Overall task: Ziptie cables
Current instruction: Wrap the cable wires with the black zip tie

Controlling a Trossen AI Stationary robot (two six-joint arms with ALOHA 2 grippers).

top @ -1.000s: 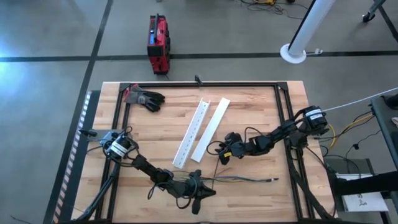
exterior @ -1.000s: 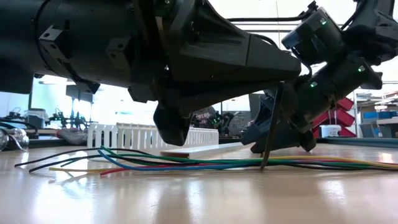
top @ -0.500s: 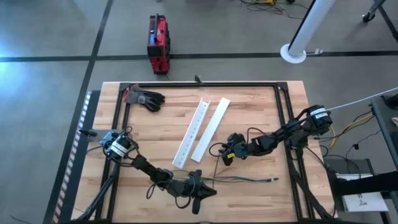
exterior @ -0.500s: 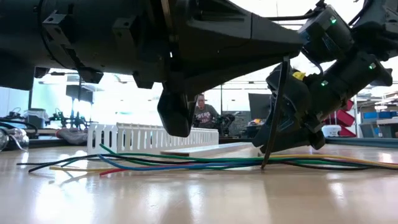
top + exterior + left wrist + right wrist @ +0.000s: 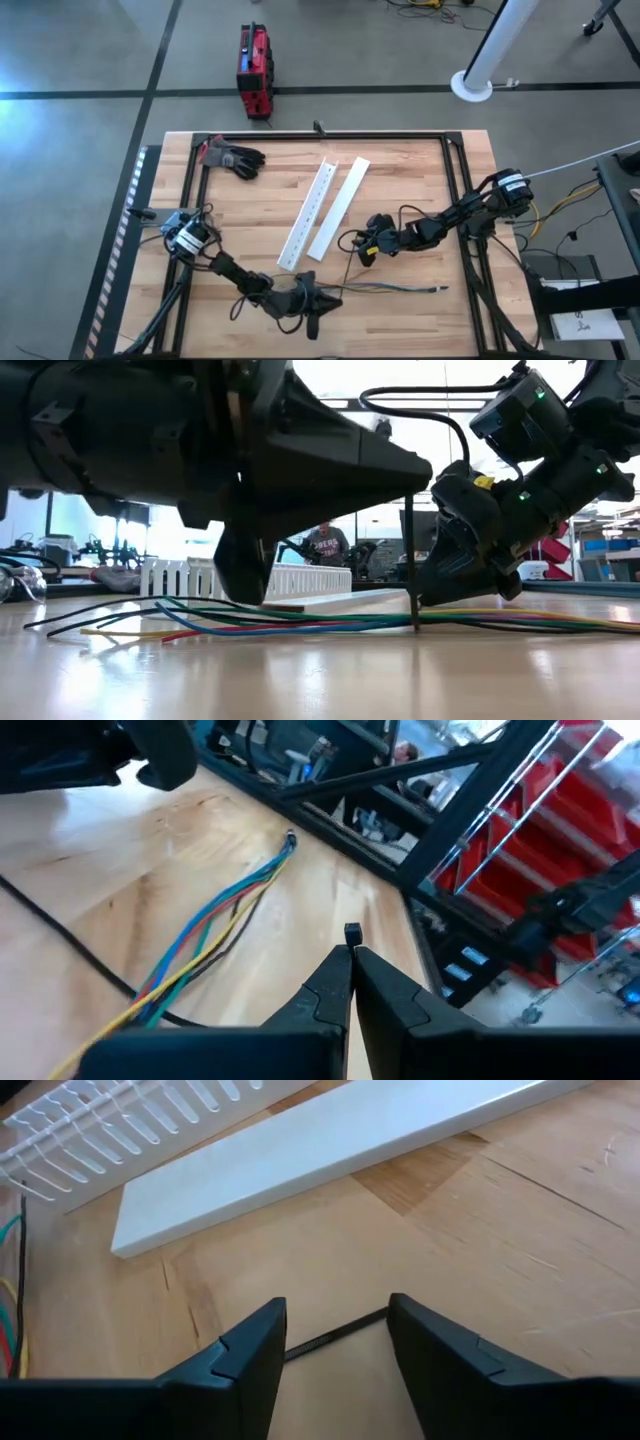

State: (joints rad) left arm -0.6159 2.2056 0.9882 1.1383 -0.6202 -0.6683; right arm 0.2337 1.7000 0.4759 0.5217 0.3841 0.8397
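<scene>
A bundle of thin coloured cables (image 5: pixel 395 289) (image 5: pixel 300 625) (image 5: pixel 215 930) lies flat on the wooden table near its front edge. My left gripper (image 5: pixel 338 298) (image 5: pixel 351 952) hovers over the bundle's left end, shut on a thin black ziptie (image 5: pixel 410 560). The ziptie stands upright with its lower end down among the cables. My right gripper (image 5: pixel 358 250) (image 5: pixel 335 1325) is low over the table just beyond the cables, open. A thin dark strip (image 5: pixel 335 1338) crosses the gap between its fingers; I cannot tell whether they touch it. My left gripper pinches the ziptie near its upper end between its shut fingertips; a small black square end (image 5: pixel 352 932) pokes out past them. The fingers lie about level, pointing toward the table's right. The ziptie hangs upright below the tips, its lower end (image 5: pixel 414 622) at the cables.
Two long white strips (image 5: pixel 322 210) (image 5: pixel 330 1140), one of them slotted, lie side by side just beyond my right gripper. A dark glove (image 5: pixel 232 157) lies at the far left corner. A black frame rail (image 5: pixel 330 136) runs round the tabletop. A person shows in the room behind.
My left gripper has drawn back a little toward the table's left and tipped lower. The ziptie it holds has gone from leaning to upright and has shifted left along the cables. The cables have stayed put.
</scene>
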